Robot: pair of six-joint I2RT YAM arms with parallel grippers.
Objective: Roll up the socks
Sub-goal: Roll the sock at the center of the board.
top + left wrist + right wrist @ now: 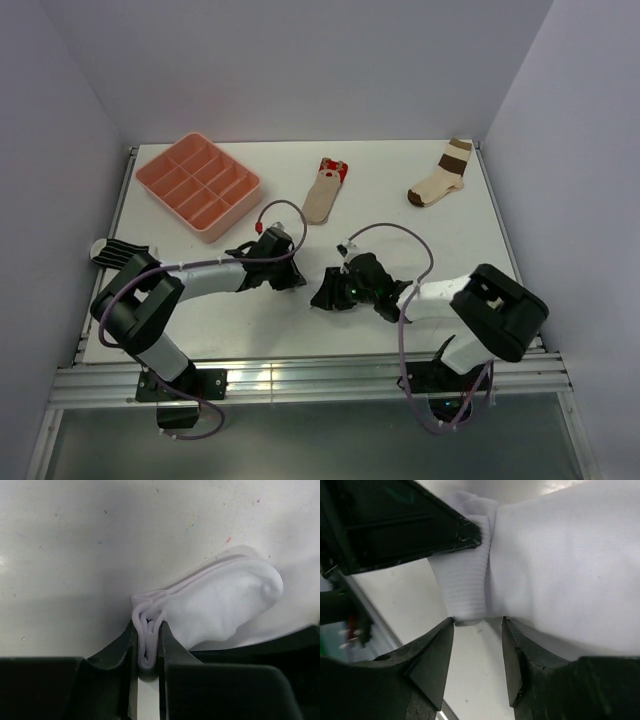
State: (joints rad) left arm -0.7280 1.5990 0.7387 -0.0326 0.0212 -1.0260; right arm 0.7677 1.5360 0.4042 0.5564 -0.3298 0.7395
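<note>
Pinching one white sock [225, 610] in left jaws, right jaws released, one tan sock [321, 200] beyond

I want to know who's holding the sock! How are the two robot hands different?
The left gripper is squeezed shut on a folded edge of the white sock; the right gripper has its jaws apart, clamping nothing. The left gripper has fabric pinched in it; the right gripper shows an open gap. Both are black and meet at that sock.
</note>
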